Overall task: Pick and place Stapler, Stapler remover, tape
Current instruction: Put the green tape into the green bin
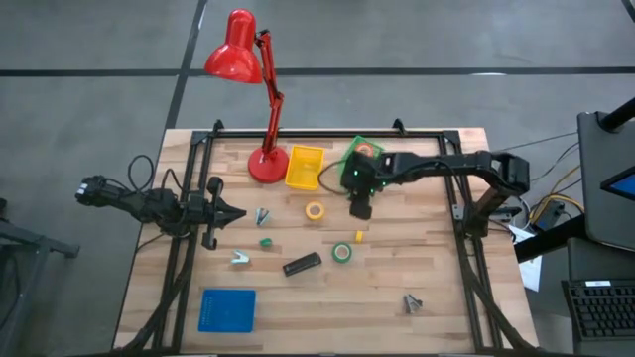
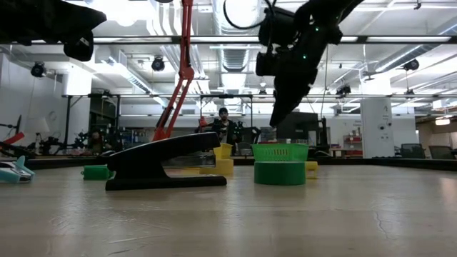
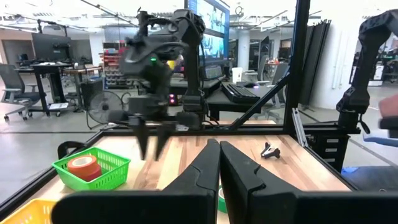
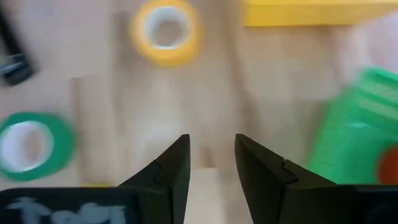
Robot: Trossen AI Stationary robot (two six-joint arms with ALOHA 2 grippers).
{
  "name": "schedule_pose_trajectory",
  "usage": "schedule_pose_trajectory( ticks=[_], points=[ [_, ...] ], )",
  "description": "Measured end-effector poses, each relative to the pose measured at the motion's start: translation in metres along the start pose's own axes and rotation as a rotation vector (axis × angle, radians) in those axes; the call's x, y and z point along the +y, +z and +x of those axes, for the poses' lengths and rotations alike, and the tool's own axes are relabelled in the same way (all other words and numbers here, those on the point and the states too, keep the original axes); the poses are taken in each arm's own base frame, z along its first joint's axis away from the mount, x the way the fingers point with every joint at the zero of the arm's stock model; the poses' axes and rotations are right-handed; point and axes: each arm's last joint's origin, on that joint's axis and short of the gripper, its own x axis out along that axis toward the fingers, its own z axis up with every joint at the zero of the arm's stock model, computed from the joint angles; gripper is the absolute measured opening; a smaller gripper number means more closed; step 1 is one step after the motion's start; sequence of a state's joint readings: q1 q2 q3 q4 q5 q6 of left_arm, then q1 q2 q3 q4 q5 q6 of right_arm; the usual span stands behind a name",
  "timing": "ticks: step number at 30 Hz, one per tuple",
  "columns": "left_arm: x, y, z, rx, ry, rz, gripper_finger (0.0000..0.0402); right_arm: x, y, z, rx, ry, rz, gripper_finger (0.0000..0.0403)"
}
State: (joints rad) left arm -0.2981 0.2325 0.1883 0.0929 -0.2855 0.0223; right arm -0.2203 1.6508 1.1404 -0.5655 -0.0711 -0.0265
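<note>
Right gripper (image 1: 359,210) hovers above table beside green basket (image 1: 363,157), fingers spread, empty. Left gripper (image 1: 234,213) parked at left, fingers pressed together. Stapler (image 1: 302,264) lies mid-table, well apart from both. Orange tape roll (image 3: 83,167) sits in basket. Risk: blurred, fast swing clips basket rim or yellow tape (image 1: 315,210); skewed approach knocks stapler aside.

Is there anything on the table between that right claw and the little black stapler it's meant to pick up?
Nothing blocks it. The right gripper, open and empty, hovers above the table. The stapler lies in the open; the green tape roll beside it sits just off the line.
</note>
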Motion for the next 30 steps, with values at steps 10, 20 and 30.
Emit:
schedule_pose_trajectory(
  ticks=[10, 20, 30],
  points=[
    [0.000, 0.000, 0.000, 0.000, 0.000, 0.000, 0.0014, 0.065, -0.002, 0.002, -0.006, 0.181, -0.148, 0.0105],
    [0.000, 0.000, 0.000, 0.000, 0.000, 0.000, 0.0014, 0.100, -0.007, 0.007, -0.090, 0.243, -0.186, 0.0093],
    [0.000, 0.000, 0.000, 0.000, 0.000, 0.000, 0.0014, 0.104, -0.017, 0.020, -0.171, 0.259, -0.157, 0.0126]
  ],
)
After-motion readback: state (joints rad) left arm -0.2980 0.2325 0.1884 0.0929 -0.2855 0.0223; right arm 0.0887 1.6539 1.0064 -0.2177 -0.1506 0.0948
